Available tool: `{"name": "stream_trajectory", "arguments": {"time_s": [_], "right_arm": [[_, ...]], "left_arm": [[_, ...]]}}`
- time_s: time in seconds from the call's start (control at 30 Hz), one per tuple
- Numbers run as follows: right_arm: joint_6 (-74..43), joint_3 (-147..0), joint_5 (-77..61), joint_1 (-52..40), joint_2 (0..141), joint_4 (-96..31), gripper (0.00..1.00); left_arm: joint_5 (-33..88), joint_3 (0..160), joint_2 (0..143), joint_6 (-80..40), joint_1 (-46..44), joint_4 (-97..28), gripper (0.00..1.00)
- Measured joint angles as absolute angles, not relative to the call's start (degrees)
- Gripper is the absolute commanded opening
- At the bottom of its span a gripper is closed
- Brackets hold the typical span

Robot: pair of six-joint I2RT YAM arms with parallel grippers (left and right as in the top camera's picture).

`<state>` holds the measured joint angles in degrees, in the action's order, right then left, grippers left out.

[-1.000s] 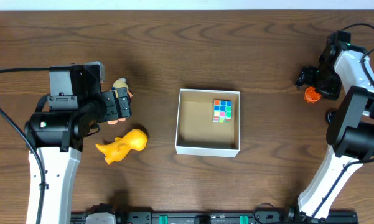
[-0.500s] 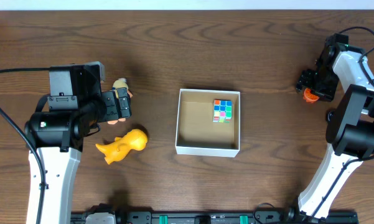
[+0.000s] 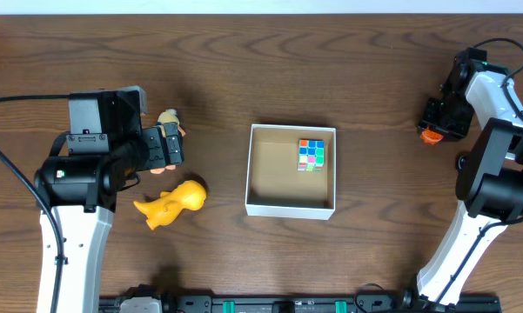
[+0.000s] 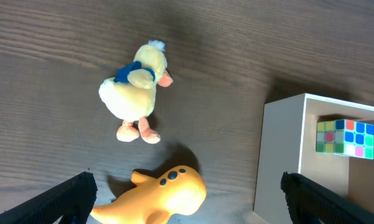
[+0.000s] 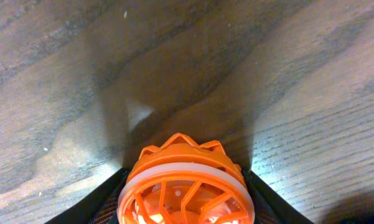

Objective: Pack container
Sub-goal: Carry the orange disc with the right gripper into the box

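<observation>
Overhead: left gripper [image 3: 169,144] above wood-grain table [image 3: 244,69]. Fuzzy plush duck [image 3: 168,117] just past fingertips, smooth yellow dino [image 3: 172,203] near. Container [image 3: 290,209], square w/ thin white walls and cardboard floor, well apart from those fingers. Tiled cube [image 3: 311,154] in corner away from them.

Left wrist: fingers [image 4: 68,198] spread wide, gripping nothing.

Right wrist: fingers [image 5: 109,196] hug orange ball [image 5: 187,186], ribbed plastic lattice. Prob clamped, view cropped.
</observation>
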<state>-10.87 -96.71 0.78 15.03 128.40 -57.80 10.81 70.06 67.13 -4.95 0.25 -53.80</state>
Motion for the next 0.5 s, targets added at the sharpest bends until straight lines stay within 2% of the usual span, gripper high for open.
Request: {"name": "stream_trajectory", "arguments": {"time_s": [0.17,0.3,0.5], "right_arm": [[-10.83,-96.53,1.06,13.98,127.15,-59.11,0.31],[-9.74,-96.27,0.64,10.11,121.05,-60.71,0.32],[-7.53,-96.51,-2.85,-2.92,105.67,-62.57,0.34]], "left_arm": [[10.81,70.06,67.13,-4.95,0.25,-53.8,0.98],[10.81,70.06,67.13,-4.95,0.25,-53.78,0.98],[10.81,70.06,67.13,-4.95,0.25,-53.78,0.98]]}}
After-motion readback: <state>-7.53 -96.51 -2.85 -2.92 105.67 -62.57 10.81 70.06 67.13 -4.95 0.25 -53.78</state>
